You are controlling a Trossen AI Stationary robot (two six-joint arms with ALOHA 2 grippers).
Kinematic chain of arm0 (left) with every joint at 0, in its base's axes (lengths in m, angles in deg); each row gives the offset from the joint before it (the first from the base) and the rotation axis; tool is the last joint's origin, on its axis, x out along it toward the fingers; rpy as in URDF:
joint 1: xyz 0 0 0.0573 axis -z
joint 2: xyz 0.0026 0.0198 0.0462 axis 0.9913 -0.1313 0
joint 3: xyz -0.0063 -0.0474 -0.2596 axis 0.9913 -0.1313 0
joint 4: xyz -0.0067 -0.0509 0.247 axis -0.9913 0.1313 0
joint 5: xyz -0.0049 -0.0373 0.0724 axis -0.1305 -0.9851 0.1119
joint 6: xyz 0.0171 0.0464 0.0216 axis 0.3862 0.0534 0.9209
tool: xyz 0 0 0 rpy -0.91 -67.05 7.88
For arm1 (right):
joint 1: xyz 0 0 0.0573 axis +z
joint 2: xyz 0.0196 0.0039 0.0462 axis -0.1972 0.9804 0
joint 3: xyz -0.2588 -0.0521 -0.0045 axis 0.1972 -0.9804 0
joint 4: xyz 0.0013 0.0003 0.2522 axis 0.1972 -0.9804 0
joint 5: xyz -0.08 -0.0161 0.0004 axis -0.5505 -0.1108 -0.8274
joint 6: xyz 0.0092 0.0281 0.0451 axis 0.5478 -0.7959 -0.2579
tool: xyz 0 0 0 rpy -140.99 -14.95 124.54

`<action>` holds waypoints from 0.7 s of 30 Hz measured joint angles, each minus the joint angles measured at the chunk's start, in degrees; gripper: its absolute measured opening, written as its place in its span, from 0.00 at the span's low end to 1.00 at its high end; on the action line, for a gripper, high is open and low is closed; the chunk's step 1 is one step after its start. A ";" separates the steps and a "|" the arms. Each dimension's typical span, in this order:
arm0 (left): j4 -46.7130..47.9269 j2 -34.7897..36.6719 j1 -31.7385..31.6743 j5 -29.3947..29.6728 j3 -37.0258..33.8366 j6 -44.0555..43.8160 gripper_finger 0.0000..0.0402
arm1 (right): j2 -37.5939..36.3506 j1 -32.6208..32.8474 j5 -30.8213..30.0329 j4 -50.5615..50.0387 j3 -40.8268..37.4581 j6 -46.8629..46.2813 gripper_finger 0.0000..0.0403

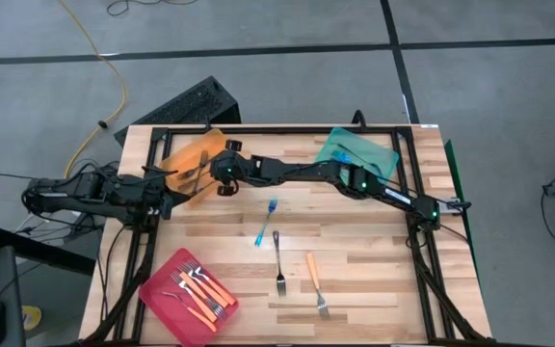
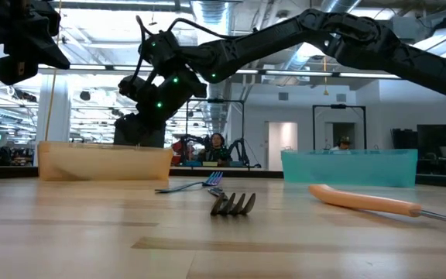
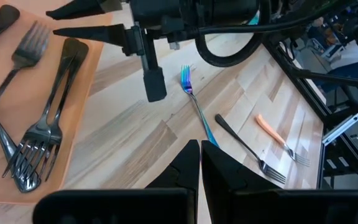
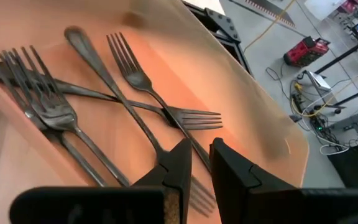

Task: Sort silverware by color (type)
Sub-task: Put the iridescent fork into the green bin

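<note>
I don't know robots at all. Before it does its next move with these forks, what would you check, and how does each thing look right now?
1. Right gripper over the orange tray: ok.
2. Dark fork clamped in its jaws: cannot tell; they stand slightly apart above the pile.
3. Left gripper shut, empty, waiting beside that tray: ok.
4. Blue fork, dark fork and orange fork sorted: not ok, on the table.
5. Pink tray holds orange-handled forks only: ok.

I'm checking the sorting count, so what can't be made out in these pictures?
- Teal tray contents: high view, right arm covers it; low view, its wall hides the inside.
- Orange tray fork count: high view, right gripper overhead; wrist views, overlapping, cut off.
- Pink tray: forks too small.
</note>
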 joint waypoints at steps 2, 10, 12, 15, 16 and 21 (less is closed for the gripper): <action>0.01 0.00 0.00 0.00 0.00 0.20 0.00 | -0.29 0.02 -0.02 -0.21 0.00 -0.10 0.20; -0.01 0.00 0.00 0.06 0.00 0.63 0.00 | -6.40 -0.02 -0.86 -4.29 0.00 -1.95 0.20; 0.01 0.00 0.00 0.54 0.00 1.01 0.00 | -9.47 0.00 -1.95 -7.67 0.00 -1.95 0.20; -0.01 0.00 -0.01 1.82 0.00 2.02 0.00 | -14.42 0.02 -2.29 -12.81 0.04 -1.55 0.20; 0.01 0.00 0.00 2.35 0.00 2.25 0.00 | -16.20 0.09 -2.45 -14.96 0.04 -1.55 0.20; -0.01 0.00 0.00 4.59 0.00 2.47 0.00 | -25.22 1.40 -5.16 -24.58 0.04 -3.07 0.20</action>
